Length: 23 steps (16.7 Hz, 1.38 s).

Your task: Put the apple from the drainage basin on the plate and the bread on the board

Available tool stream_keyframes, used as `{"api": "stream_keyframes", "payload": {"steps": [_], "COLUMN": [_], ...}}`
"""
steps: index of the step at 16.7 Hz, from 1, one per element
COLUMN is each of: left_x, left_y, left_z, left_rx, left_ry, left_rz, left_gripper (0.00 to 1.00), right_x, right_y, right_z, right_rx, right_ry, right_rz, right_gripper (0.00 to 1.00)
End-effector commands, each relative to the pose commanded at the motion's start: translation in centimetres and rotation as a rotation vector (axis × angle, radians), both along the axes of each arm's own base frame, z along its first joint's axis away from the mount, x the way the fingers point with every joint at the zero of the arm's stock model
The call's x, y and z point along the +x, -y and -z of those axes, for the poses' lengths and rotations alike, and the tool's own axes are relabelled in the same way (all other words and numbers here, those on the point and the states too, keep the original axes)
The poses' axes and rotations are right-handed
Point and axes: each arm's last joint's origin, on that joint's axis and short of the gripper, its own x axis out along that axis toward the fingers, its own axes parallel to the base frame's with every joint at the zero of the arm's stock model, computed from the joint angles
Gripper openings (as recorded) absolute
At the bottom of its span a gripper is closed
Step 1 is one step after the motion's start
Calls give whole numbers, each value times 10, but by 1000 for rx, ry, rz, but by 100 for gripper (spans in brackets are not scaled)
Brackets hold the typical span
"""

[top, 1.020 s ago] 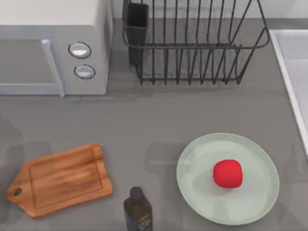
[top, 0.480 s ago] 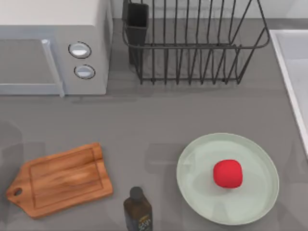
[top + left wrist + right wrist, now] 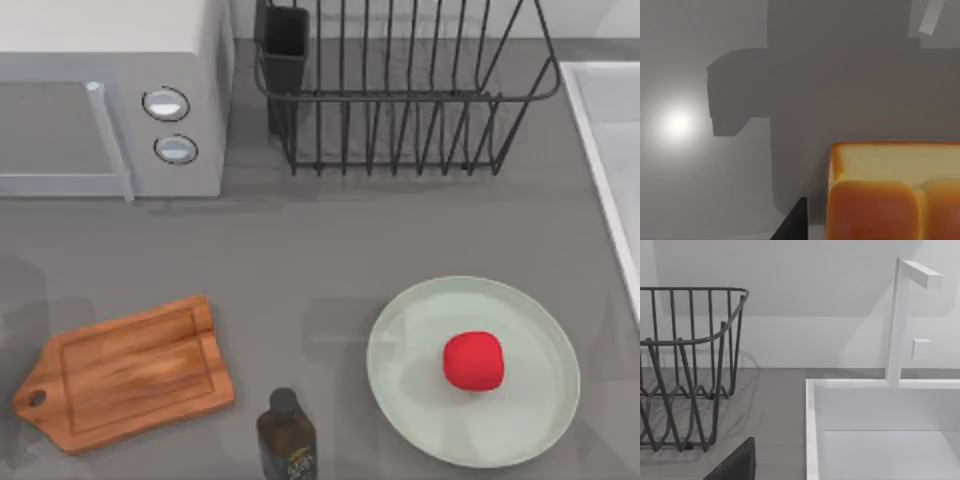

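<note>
Apple [image 3: 472, 360] on plate [image 3: 420, 410], lower right of top view. Board [image 3: 125, 372] lower left, bottle [image 3: 286, 434] between them. Microwave [image 3: 110, 95] upper left; rack [image 3: 400, 85] upper centre; sink [image 3: 610, 150] right edge.

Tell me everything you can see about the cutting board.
The cutting board is a reddish-brown wooden rectangle with visible grain, a groove running just inside its edge, and a short handle with a hole at its lower-left end. It lies flat on the grey table at the top view's lower left, turned at a slant. Nothing rests on it, and the dark bottle stands apart, just to its right.
</note>
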Motion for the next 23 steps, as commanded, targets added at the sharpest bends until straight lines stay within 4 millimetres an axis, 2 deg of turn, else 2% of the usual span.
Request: {"api": "stream_keyframes", "payload": {"steps": [3, 11, 12, 14, 16, 23], "left_x": [0, 0, -2, -1, 3, -1], "left_y": [0, 0, 2, 1, 0, 1], "left_z": [0, 0, -12, -16, -30, -105], "left_rx": [0, 0, -6, -6, -5, -9], "left_ry": [0, 0, 2, 4, 7, -7], "left_rz": [0, 0, -15, -14, -10, -13], "left_gripper": [2, 0, 0, 0, 0, 0], "right_x": [0, 0, 0, 0, 0, 0], "right_y": [0, 0, 0, 0, 0, 0], "right_z": [0, 0, 0, 0, 0, 0], "right_rx": [0, 0, 0, 0, 0, 0], "right_ry": [0, 0, 0, 0, 0, 0], "right_rz": [0, 0, 0, 0, 0, 0], "right_gripper": [100, 100, 100, 100, 100, 100]}}
